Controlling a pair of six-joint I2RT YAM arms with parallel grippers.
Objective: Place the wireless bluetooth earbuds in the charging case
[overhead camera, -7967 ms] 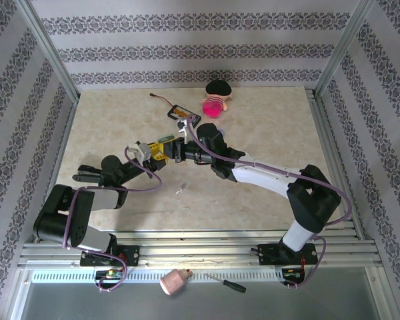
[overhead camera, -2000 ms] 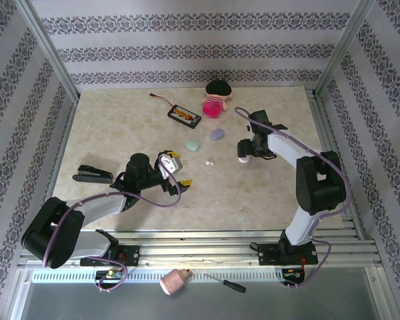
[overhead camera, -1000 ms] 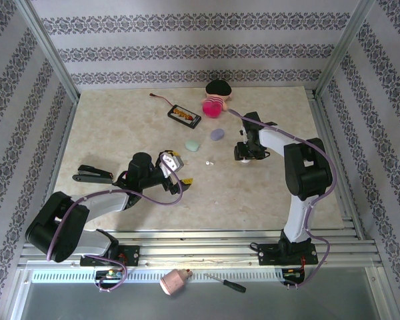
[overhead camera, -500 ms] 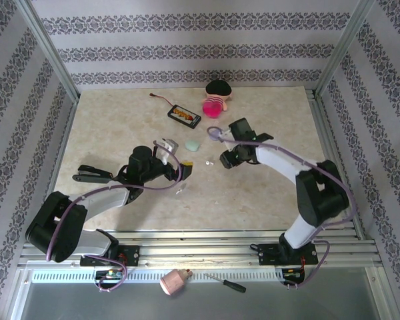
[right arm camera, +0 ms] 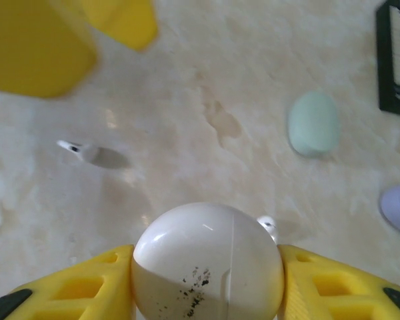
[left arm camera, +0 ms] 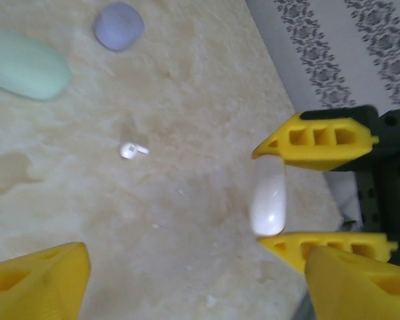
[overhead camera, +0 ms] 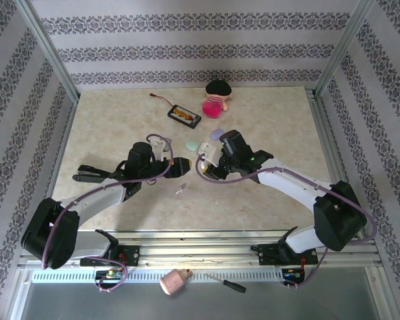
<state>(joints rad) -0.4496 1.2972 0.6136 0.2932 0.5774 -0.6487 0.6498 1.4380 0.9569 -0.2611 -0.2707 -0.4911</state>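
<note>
My right gripper (right arm camera: 207, 253) is shut on a round white charging case (right arm camera: 207, 263), held well above the table at its middle (overhead camera: 202, 153). One white earbud (right arm camera: 267, 225) lies right behind the case. A second earbud (right arm camera: 87, 152) lies further left on the table (overhead camera: 181, 190). My left gripper (left arm camera: 193, 267) is open with nothing between its yellow fingers. It faces the held case (left arm camera: 268, 200) from the left, a short way off. The earbud (left arm camera: 130, 150) near the case lies on bare table ahead of it.
A mint green case (overhead camera: 191, 145) and a lavender case (overhead camera: 217, 134) lie just beyond the grippers. Further back are a black tray (overhead camera: 185, 115) and a pink and black toy (overhead camera: 215, 100). A black stapler-like tool (overhead camera: 93, 175) lies at the left.
My right arm has swung left across the table with the white case, up to the left gripper. The left gripper has shifted slightly up and right, its fingers a bit narrower.
</note>
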